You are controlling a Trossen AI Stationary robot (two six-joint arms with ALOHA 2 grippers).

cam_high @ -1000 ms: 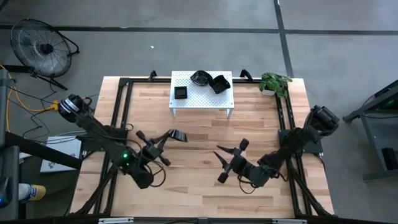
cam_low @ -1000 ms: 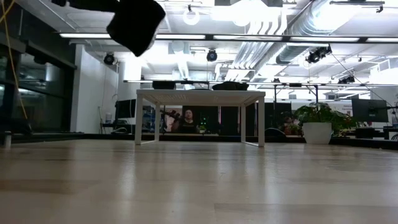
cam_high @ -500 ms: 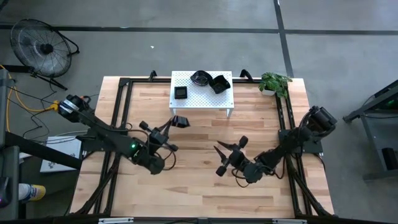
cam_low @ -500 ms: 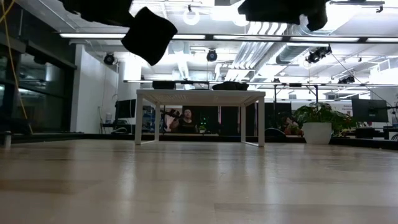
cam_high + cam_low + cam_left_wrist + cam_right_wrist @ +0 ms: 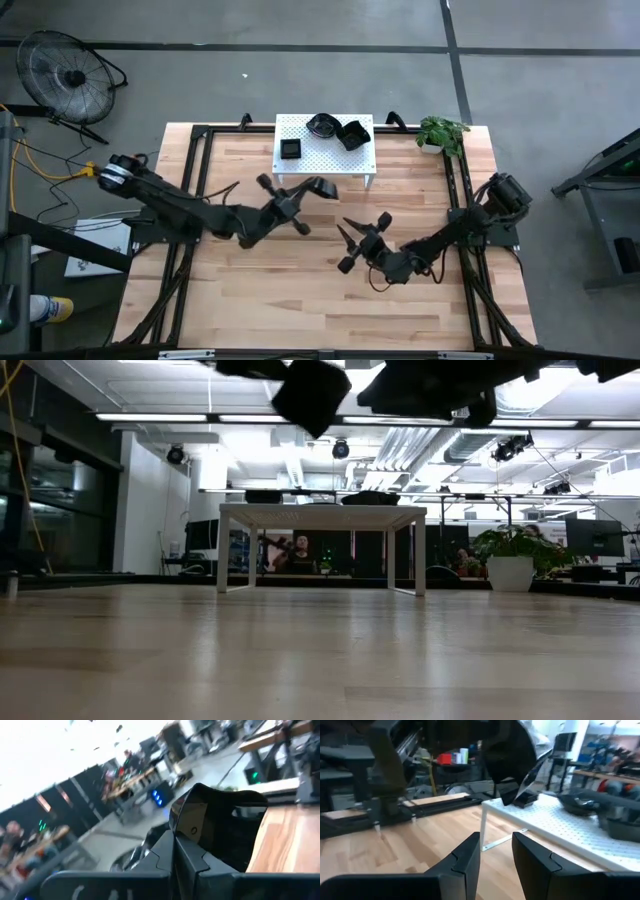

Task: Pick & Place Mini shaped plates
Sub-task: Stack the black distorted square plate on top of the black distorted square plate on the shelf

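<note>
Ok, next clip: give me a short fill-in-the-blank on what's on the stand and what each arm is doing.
1. The left gripper carries a black ____.
2. The white stand already holds ____ black plates.
3. The right gripper holds ____, its fingers apart.
4. The potted plant stands at the table's far ____ corner.

Missing: plate; three; nothing; right

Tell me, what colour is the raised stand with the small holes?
White; the stand shows best in the high view.

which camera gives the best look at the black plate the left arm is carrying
The left wrist view: the plate fills part of the frame, clamped in the left gripper. The high view shows it small before the white stand; the low and right wrist views show only a dark shape.
</note>
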